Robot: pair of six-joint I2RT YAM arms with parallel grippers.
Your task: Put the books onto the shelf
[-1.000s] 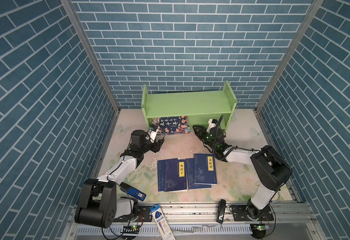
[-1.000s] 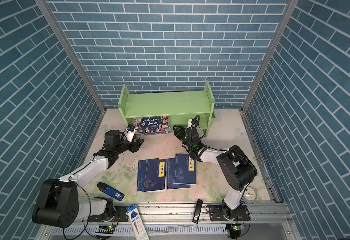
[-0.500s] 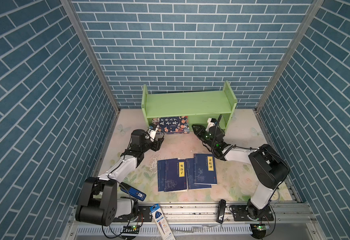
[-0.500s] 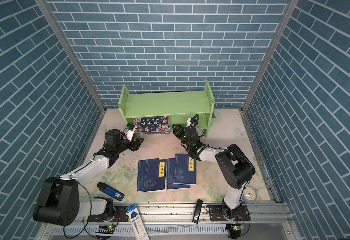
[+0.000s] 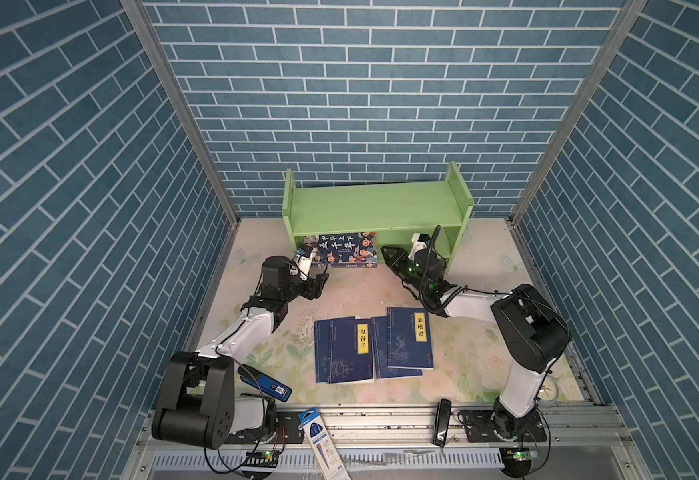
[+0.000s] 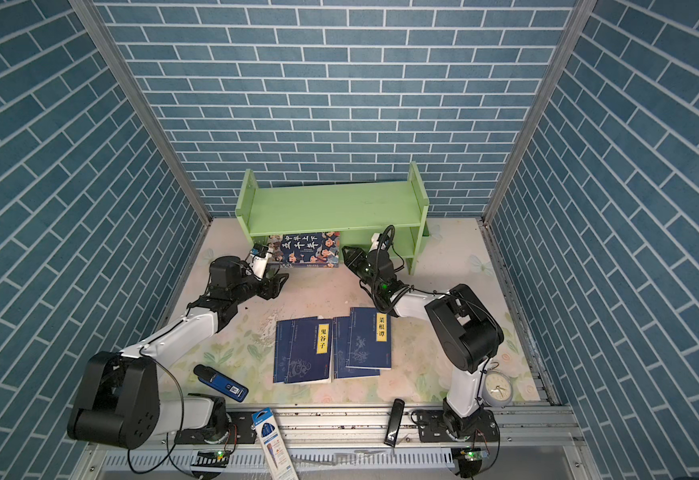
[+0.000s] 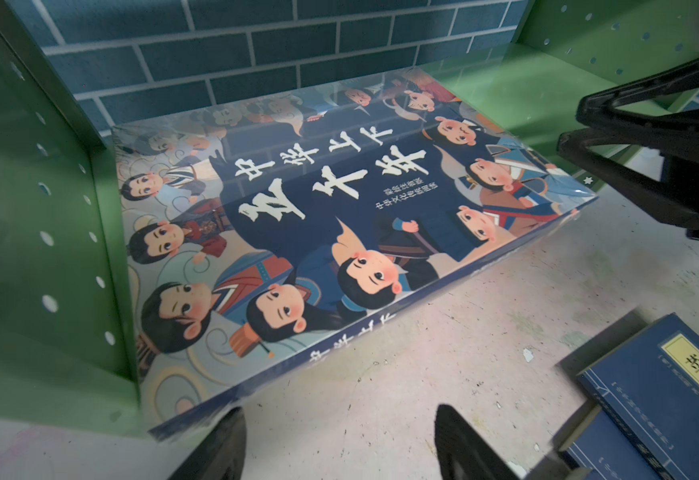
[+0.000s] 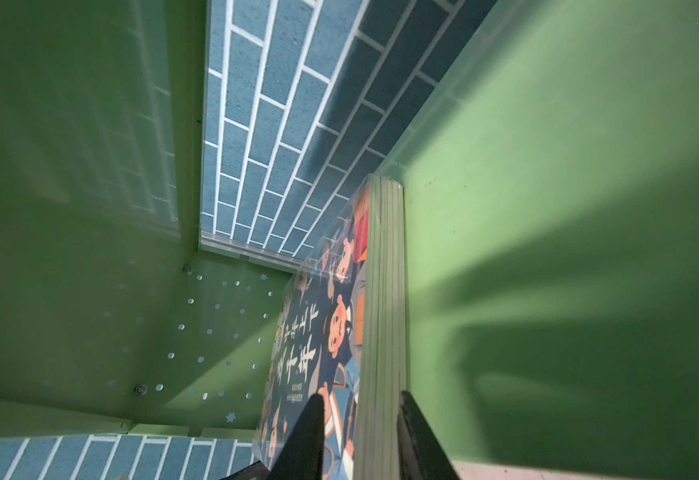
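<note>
The large book with cartoon faces (image 5: 347, 249) (image 6: 306, 249) lies on the lower tier of the green shelf (image 5: 376, 208) (image 6: 331, 208), its front sticking out. My right gripper (image 5: 382, 249) (image 8: 360, 399) is part open at that book's right end, not yet gripping it. My left gripper (image 5: 318, 282) (image 7: 339, 449) stands open at the book's (image 7: 318, 208) front left corner, with only bare table between its fingers. Several thin navy books (image 5: 343, 351) (image 5: 406, 345) with yellow labels lie overlapped on the table in front.
A small blue handheld device (image 5: 266, 384) lies near the left arm's base. A blue-and-white pen package (image 5: 322, 440) and a black bar (image 5: 442, 422) rest on the front rail. A clock (image 6: 497, 388) stands by the right arm's base. Brick walls close three sides.
My left gripper's jaws have opened wider beside the large book's front left corner. The right gripper is still part open at the book's right end.
</note>
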